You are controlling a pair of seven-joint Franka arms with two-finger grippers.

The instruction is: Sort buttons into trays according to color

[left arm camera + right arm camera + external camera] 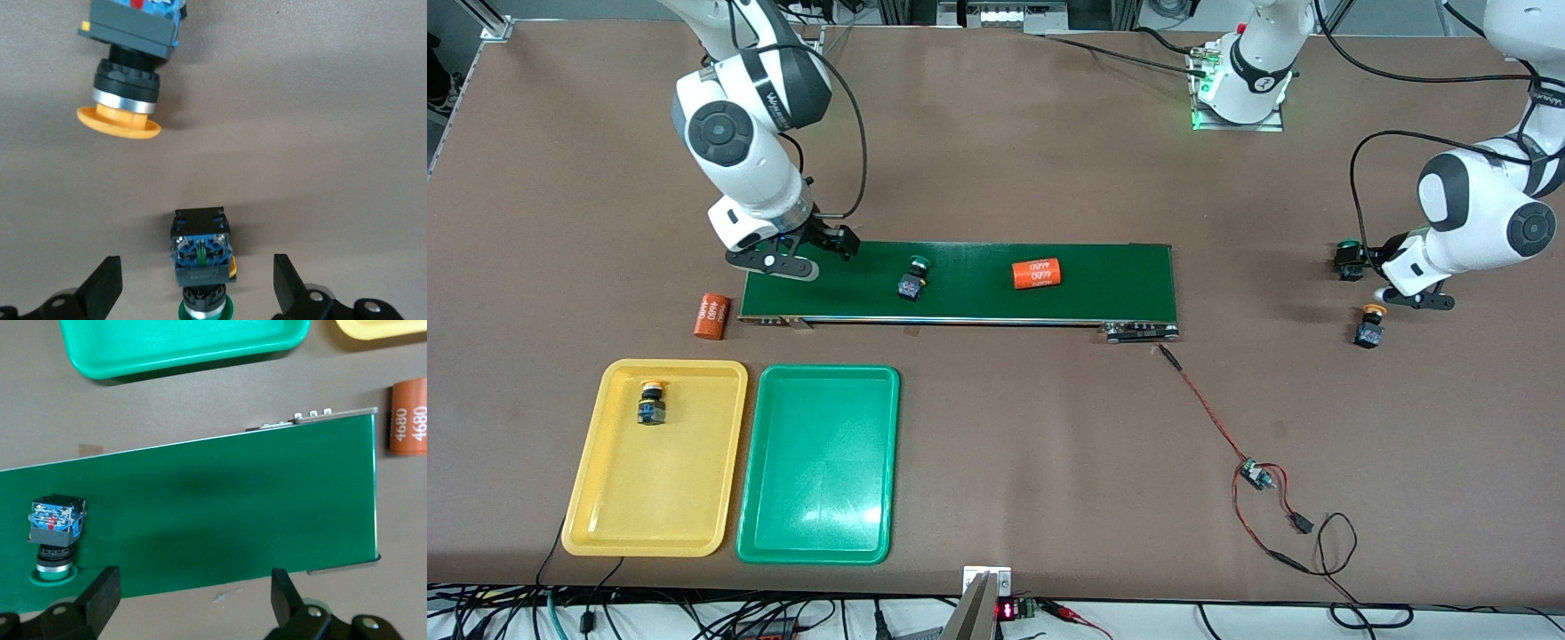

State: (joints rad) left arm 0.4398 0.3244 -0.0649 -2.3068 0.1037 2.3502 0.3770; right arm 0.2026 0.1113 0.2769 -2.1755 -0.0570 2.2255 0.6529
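Front view: the right gripper (805,253) hangs spread over the conveyor belt's (1103,284) end, mid-left of frame, likely waiting for the green button (912,277) riding toward it. One yellow button (651,402) already sits in the yellow tray (605,498); the green tray (818,542) waits beside it.

Left wrist view: the left gripper (198,290) straddles, spread, another green button (202,257) at bottom centre, probably about to lift it

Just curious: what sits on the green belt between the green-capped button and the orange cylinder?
Nothing: the front view shows bare conveyor belt between the green-capped button and the orange cylinder.
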